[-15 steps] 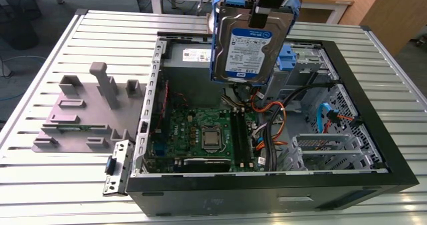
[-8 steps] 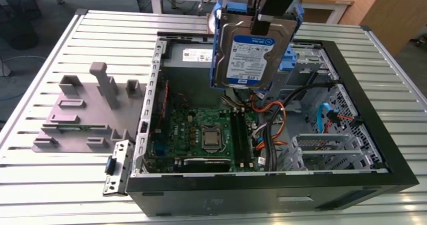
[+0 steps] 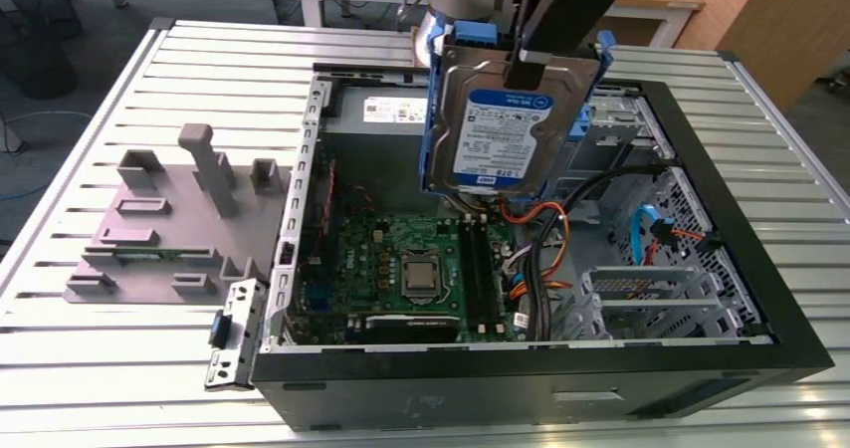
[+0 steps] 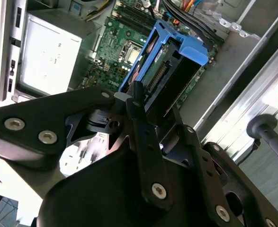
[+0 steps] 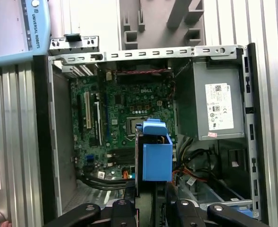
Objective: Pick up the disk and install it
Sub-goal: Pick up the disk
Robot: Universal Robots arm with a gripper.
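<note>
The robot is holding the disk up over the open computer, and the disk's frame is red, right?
No. The frame is blue, not red, as the exterior view shows. The gripper does hold the disk up over the open computer.

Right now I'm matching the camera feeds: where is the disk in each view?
Exterior view: the disk hangs label-forward above the open computer case.
Second wrist view: the disk, connector edge showing, over the motherboard.
First wrist view: the disk seen end-on, before the motherboard.
Shared landmark: the CPU socket.
</note>
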